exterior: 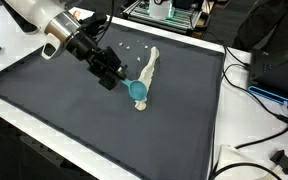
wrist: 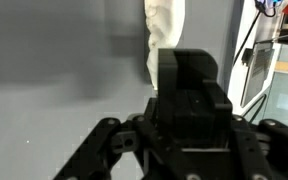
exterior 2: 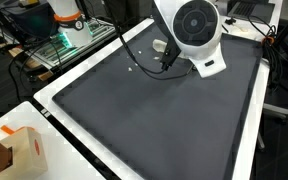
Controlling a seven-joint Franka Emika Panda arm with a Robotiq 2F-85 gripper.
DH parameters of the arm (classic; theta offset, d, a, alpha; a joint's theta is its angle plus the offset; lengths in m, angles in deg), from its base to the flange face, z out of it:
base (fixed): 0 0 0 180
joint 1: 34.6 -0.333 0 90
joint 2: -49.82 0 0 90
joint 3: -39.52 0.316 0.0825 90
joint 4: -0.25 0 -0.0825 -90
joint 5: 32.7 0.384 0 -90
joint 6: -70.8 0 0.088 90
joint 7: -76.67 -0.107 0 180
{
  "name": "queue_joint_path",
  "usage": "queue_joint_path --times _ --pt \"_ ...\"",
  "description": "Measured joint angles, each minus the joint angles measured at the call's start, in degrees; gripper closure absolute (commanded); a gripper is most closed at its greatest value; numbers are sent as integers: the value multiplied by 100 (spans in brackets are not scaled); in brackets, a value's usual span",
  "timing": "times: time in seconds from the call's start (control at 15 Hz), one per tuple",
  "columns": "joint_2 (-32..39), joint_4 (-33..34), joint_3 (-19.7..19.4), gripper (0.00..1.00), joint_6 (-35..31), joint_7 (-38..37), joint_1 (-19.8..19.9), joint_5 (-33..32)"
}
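In an exterior view, the gripper (exterior: 112, 80) is hovering low over the dark mat (exterior: 84, 130), holding a teal scoop. The scoop is held over the lower part of a strip of cream dough (exterior: 151, 66), which is lying stretched out on the mat. The fingers are looking closed on the scoop's handle. In an exterior view from the opposite side, the white arm joint (exterior 2: 194, 25) is covering almost the whole gripper. Only a small piece of the cream dough (exterior 2: 159, 45) is showing next to it, so this view is not helping to judge the grip. In the wrist view, the gripper (wrist: 189, 72) is appearing as one black block, which I am reading as closed on the scoop. The cream dough (wrist: 164, 25) is running away from it, slightly to one side of the centre line, and the scoop is not showing here. In my judgement, good work here is asking first for a steady hold on the scoop. After that the wrist should be lowered slowly, so that the scoop is not dragging the dough.
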Motion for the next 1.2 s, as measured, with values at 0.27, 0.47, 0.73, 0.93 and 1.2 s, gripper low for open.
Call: queue_joint_path --times 0.27,0.47,0.73,0.93,1.2 --pt "5 47 30 75 5 -28 0 -152" --pt "7 47 33 75 -9 -99 3 -152" --pt "8 30 41 75 -58 -413 11 -124" --pt "7 13 51 75 -88 -678 23 -108" --pt "7 12 54 75 -99 -901 23 -109"
